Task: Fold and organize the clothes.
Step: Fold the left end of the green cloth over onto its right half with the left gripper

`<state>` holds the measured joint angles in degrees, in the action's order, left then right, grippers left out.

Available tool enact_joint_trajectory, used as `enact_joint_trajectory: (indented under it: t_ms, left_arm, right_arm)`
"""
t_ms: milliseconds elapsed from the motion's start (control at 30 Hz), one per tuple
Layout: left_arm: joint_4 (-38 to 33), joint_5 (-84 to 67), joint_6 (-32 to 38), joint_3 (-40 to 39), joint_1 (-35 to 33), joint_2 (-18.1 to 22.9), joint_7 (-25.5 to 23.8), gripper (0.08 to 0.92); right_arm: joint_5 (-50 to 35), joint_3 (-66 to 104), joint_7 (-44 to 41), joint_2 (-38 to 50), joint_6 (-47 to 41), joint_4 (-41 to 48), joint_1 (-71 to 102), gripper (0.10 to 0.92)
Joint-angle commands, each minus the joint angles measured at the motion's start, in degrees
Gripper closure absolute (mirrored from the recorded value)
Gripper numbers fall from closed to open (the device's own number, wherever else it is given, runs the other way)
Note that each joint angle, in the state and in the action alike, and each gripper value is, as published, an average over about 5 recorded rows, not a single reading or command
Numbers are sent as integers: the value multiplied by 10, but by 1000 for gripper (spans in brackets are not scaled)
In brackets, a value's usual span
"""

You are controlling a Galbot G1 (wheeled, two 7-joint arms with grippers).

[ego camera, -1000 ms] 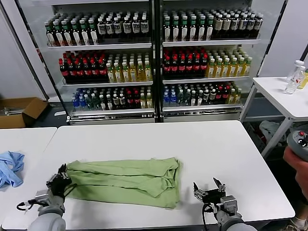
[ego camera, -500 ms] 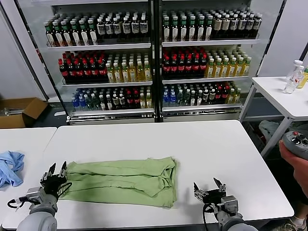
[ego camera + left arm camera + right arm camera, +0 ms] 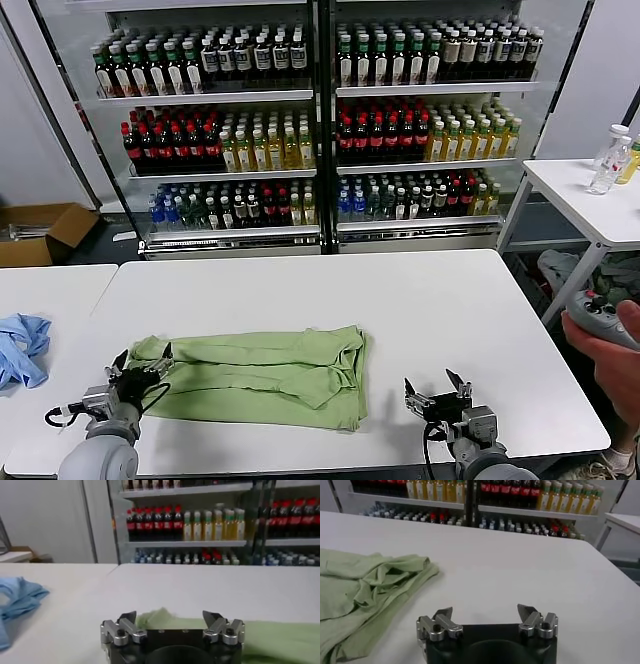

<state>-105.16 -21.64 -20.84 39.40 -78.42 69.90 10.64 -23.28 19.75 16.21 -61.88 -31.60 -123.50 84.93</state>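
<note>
- The light pastel-green soft fabric shirt point(image 3: 255, 375) lies on the white rectangular table point(image 3: 430, 310), folded into a long band running from the left gripper's side toward the middle, well apart from the far edge.
- The left gripper point(image 3: 140, 372) sits at the shirt's left end, fingers spread wide, nothing pinched; in its wrist view the green cloth edge shows just beyond the fingertips point(image 3: 129, 617).
- The right gripper point(image 3: 437, 397) hovers near the front edge, clear of the shirt's bunched right end, fingers spread and empty.
- Judgement: the step in hand is taking the left end for the next fold. To do it well, the fingers should close on all layers at the edge, not the top layer alone.
- Risk: the right end is rumpled, so dragging may skew the band.
- A crumpled light-blue cloth point(image 3: 22, 348) lies on the neighbouring table, not involved.
</note>
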Motion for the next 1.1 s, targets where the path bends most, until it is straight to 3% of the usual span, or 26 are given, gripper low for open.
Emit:
enact_joint_trajectory:
  t_ms: [33,300,667,1100]
  left_arm:
    - [32,25,-13,-10,-5,2,18,178]
    - [33,-25,0,-3,-6,5,-8,216]
    - [69,-56,7,7,11,8,-10,528]
    - [6,-84,31,91,4,-12,-3,882]
  right_arm:
    - [0,-2,-1,-2,0,2,-1,203]
    - [0,-3,-2,0,2,3,-3,203]
    - [0,-5,-3,-1,4,8,-3,203]
    - [-5,-4,-1,4,7,9,-11,203]
